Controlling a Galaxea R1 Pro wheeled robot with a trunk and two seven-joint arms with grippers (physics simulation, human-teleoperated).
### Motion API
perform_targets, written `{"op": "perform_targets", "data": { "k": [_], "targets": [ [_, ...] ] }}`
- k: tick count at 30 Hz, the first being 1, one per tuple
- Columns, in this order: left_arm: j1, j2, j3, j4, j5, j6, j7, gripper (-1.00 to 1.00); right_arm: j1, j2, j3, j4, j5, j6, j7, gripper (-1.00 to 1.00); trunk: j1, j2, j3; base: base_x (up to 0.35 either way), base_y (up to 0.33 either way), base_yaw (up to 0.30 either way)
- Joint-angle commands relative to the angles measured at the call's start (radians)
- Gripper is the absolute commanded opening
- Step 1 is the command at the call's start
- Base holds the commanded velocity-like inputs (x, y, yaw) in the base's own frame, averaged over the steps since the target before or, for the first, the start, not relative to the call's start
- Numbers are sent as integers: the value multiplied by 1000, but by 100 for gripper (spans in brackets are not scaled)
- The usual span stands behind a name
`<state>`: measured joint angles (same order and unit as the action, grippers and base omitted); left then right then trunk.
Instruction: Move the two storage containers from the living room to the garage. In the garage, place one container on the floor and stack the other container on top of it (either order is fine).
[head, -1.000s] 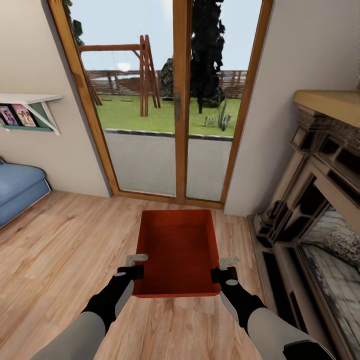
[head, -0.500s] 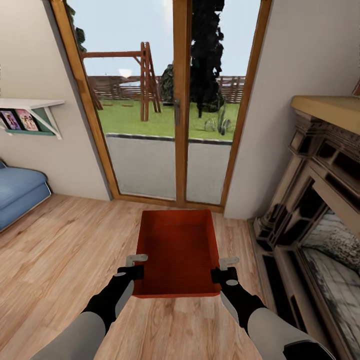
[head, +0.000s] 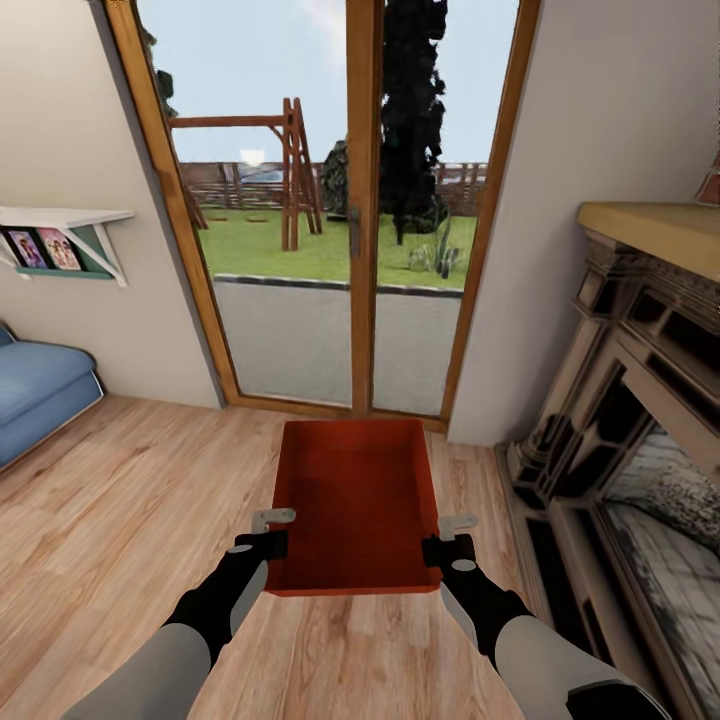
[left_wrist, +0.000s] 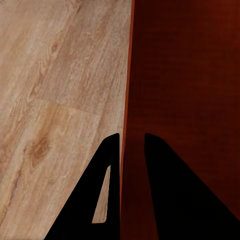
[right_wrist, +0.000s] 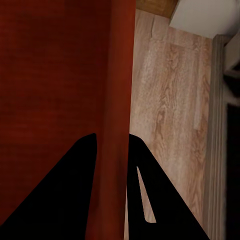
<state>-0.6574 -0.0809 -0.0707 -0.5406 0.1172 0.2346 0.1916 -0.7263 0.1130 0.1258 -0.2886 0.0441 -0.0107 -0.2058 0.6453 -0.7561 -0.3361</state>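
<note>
Container (head: 355, 500) lengthwise fwd, twd glass door (head: 340, 220).

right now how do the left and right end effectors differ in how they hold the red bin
The left end effector clamps the storage container's left wall, next to open wood floor; the right end effector clamps the opposite right wall, on the fireplace side. In each wrist view one finger sits inside the container and one outside. Both are shut on the rim, level, near the robot-side end.
</note>
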Motion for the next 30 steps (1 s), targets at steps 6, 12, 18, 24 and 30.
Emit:
{"op": "perform_targets", "data": {
  "k": [6,12,18,24,30],
  "targets": [
    [-1,4,15,-5,-12,8,16,-100,-1,-1,-14,1,6,-2,-7,-100,0,-1,9,0,0,0],
    [-1,4,16,-4,-12,8,16,-100,-1,-1,-14,1,6,-2,-7,-100,0,-1,18,0,0,0],
    [-1,4,16,-4,-12,8,16,-100,-1,-1,-14,1,6,-2,-7,-100,0,-1,28,0,0,0],
    [-1,4,16,-4,-13,8,16,-100,-1,-1,-14,1,6,-1,-7,-100,0,-1,36,0,0,0],
    [-1,4,17,-4,-13,8,16,-100,-1,-1,-14,1,7,-1,-7,-100,0,-1,39,0,0,0]
  ]
}}
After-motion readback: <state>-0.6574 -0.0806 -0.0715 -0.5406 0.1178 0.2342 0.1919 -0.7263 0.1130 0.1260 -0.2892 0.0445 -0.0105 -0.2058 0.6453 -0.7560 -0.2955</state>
